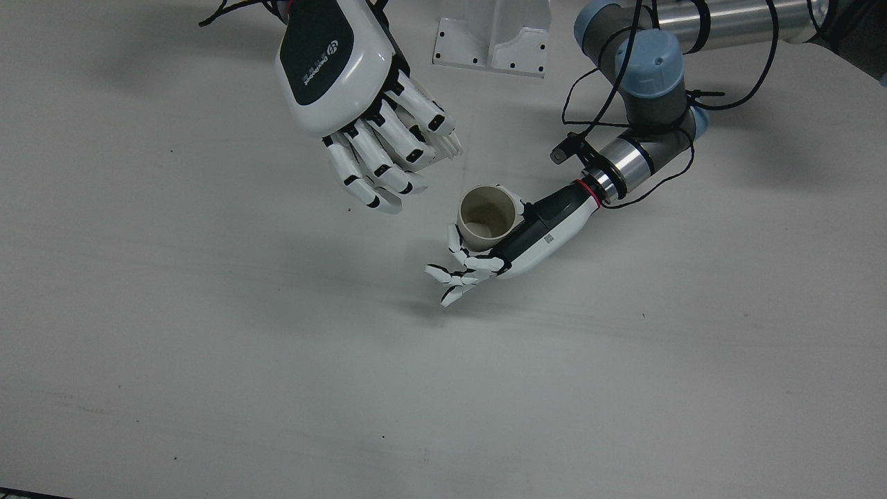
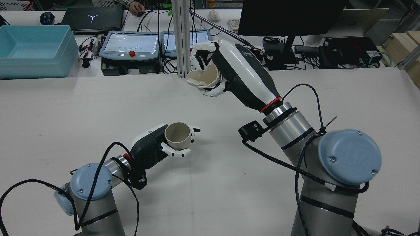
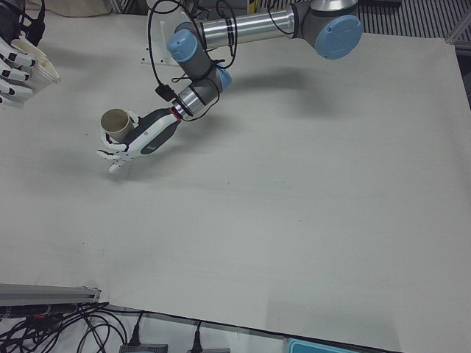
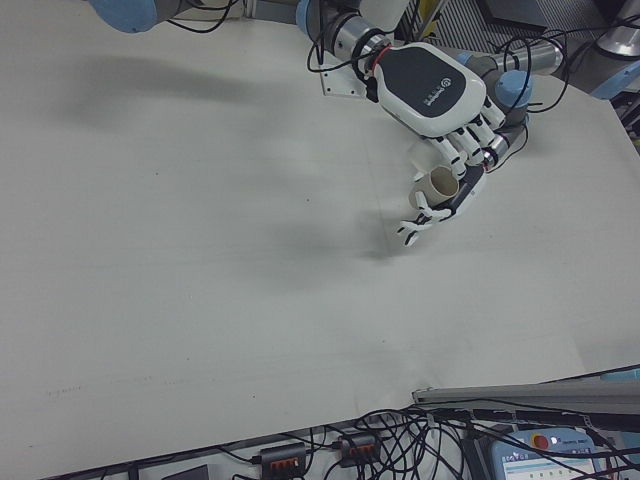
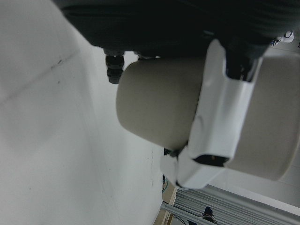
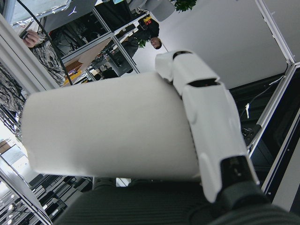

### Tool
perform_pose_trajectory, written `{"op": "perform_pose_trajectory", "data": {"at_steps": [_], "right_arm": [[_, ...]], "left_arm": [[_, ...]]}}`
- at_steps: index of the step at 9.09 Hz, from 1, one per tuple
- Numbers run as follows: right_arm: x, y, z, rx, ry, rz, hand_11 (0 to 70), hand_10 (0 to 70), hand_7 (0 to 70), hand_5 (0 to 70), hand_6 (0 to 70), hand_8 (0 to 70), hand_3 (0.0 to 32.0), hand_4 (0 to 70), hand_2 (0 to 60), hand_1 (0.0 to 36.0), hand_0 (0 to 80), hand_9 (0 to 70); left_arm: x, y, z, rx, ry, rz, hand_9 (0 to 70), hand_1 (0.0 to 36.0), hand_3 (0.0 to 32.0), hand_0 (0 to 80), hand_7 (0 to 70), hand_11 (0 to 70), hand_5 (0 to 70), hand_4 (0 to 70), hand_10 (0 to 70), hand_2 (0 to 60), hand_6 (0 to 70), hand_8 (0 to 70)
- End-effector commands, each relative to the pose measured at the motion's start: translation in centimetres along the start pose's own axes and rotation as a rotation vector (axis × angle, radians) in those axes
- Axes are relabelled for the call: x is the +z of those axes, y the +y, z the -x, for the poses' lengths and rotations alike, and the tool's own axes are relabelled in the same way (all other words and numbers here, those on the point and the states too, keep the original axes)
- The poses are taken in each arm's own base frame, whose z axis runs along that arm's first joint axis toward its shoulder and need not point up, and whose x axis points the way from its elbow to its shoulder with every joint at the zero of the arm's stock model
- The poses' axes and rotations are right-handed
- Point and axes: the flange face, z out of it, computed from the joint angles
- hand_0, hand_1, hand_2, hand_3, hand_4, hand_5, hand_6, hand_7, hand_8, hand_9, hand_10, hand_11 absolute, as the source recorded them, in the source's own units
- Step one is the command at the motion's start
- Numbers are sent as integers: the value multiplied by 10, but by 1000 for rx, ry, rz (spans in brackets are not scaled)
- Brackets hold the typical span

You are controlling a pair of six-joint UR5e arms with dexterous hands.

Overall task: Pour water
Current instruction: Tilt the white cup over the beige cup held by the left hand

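A beige cup (image 1: pixel 487 217) stands mouth up near the table's middle, with my left hand (image 1: pixel 516 246) shut around its side; the same cup (image 2: pixel 178 136) and left hand (image 2: pixel 149 147) show in the rear view. The left hand view has its wall (image 5: pixel 159 108) under a white finger (image 5: pixel 220 126). High above and beyond it, my right hand (image 2: pixel 236 73) is shut on a cream cup (image 2: pixel 203 78) tipped on its side, mouth toward the left arm's side. That cup (image 6: pixel 108 126) fills the right hand view. From the front, the right hand (image 1: pixel 346 69) hides most of it.
A white mounting bracket (image 1: pixel 493 38) stands at the table's robot side. Beyond the far edge are a teal bin (image 2: pixel 32 49), teach pendants (image 2: pixel 129 44), a monitor and cables. A person's hand (image 2: pixel 136 7) rests on that desk. Bare tabletop (image 1: pixel 277 381) lies toward the operators' side.
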Motion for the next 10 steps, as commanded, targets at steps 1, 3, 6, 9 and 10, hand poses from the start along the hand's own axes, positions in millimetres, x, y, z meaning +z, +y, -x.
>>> {"op": "perform_pose_trajectory", "data": {"at_steps": [1,3,6,9,10], "right_arm": [[0,4,-32,-52,37,-17,395,244,654,700,461,314,0,290,600,360,800,435],[4,10,-41,-47,23,-14,394,243,648,700,459,311,0,287,594,360,800,430],[-7,-20,-2,36,-48,-39,396,245,630,700,451,307,0,282,563,360,800,425],[-57,-166,19,268,-86,-202,412,261,624,700,454,309,0,264,541,360,800,425],[-75,-220,30,322,-108,-260,412,260,623,700,454,307,0,256,528,360,800,423]], "left_arm": [[15,39,-4,-14,11,26,44,360,0,800,293,134,700,700,68,600,178,41],[26,62,1,-13,7,35,45,360,0,800,298,138,700,700,71,600,182,42],[7,-19,-3,-11,9,8,45,360,0,800,296,142,700,700,75,600,186,47],[-66,-128,-31,-24,23,-29,45,360,0,800,294,149,700,700,82,600,180,48],[-91,-150,-53,-9,48,-35,46,360,0,800,294,150,700,700,83,600,180,50]]}}
